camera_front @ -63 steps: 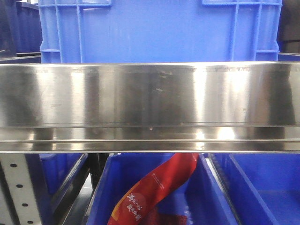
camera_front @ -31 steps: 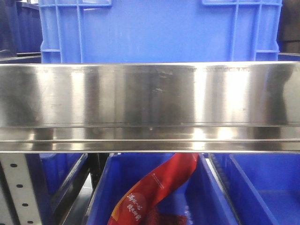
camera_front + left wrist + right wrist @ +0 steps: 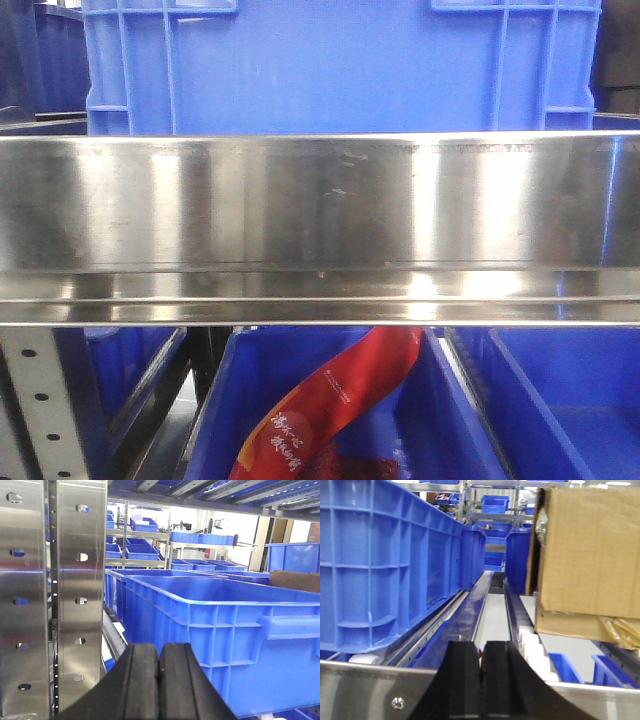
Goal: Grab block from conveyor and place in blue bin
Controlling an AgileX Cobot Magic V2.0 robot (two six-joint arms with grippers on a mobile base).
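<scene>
No block and no dark grey conveyor belt show in any view. My left gripper (image 3: 159,647) is shut with its black pads pressed together and nothing between them; it faces a large blue bin (image 3: 240,645) on a shelf. My right gripper (image 3: 481,645) is also shut and empty, pointing down a shelf lane between a big blue bin (image 3: 380,565) on the left and a cardboard box (image 3: 590,550) on the right. In the front view a large blue bin (image 3: 340,65) stands behind a steel rail; neither gripper shows there.
A polished steel rail (image 3: 320,220) spans the front view. Below it, a blue bin (image 3: 215,410) holds a red packet (image 3: 330,400), with another blue bin (image 3: 540,400) to the right. A perforated steel upright (image 3: 75,605) stands left of my left gripper. White rollers (image 3: 532,650) line the lane.
</scene>
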